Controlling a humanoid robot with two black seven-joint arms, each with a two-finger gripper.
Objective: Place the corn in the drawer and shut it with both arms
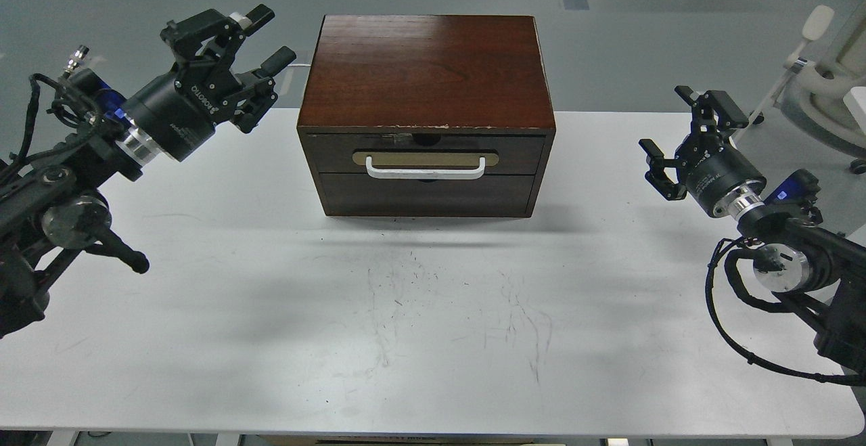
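Observation:
The dark brown cabinet [426, 67] stands at the back middle of the white table [433, 324]. Its drawer [423, 153] is shut flush, with a white bar handle [425, 169] on a tan plate. The corn is out of view. My left gripper [237, 40] is open and empty, raised to the left of the cabinet's top. My right gripper [676, 136] is open and empty, raised to the right of the cabinet.
A plain handleless panel [426, 194] lies below the drawer. A white chair [829, 87] stands off the table at the far right. Grey floor lies behind the table.

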